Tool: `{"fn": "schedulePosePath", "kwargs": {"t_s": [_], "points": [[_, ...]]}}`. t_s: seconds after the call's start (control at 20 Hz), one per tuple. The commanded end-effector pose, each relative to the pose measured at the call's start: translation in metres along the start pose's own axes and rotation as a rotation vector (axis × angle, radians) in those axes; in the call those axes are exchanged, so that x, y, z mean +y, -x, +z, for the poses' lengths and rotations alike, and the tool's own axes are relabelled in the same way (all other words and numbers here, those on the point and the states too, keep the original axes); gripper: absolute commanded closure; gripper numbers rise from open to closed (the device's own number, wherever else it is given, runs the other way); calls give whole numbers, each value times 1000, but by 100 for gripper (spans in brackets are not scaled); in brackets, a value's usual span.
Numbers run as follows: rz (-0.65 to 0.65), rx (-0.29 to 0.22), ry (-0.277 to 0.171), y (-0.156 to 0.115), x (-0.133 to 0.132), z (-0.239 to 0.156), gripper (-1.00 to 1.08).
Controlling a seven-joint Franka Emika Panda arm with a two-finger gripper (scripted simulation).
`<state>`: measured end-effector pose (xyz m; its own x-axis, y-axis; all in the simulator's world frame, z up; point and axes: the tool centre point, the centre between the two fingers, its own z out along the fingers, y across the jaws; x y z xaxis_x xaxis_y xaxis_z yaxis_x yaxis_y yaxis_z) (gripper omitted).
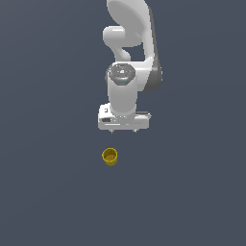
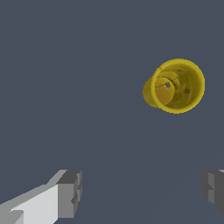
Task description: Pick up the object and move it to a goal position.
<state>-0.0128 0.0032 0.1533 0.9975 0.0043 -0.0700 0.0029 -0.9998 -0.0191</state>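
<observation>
The object is a small mustard-yellow round cup (image 1: 110,156) with a hollow inside, resting on the dark grey floor with its opening facing up. In the wrist view the cup (image 2: 175,86) shows its hollow interior, well apart from the fingers. My white gripper (image 1: 123,130) hangs above the floor, behind the cup and slightly toward the exterior view's right of it. Its two grey fingertips (image 2: 70,193) stand wide apart with nothing between them, so my gripper (image 2: 141,190) is open.
The white arm (image 1: 129,57) rises behind the gripper at the top of the exterior view. A plain dark grey floor (image 1: 48,192) surrounds the cup on all sides.
</observation>
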Motion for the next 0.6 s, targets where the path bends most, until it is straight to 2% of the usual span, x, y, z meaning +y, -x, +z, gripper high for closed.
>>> {"fn": "schedulePosePath", "kwargs": {"t_s": [0.0,0.55], "points": [[0,0,0,0,0,0,-92],[-70,38,-11,-9,-26,-18,-92]]}}
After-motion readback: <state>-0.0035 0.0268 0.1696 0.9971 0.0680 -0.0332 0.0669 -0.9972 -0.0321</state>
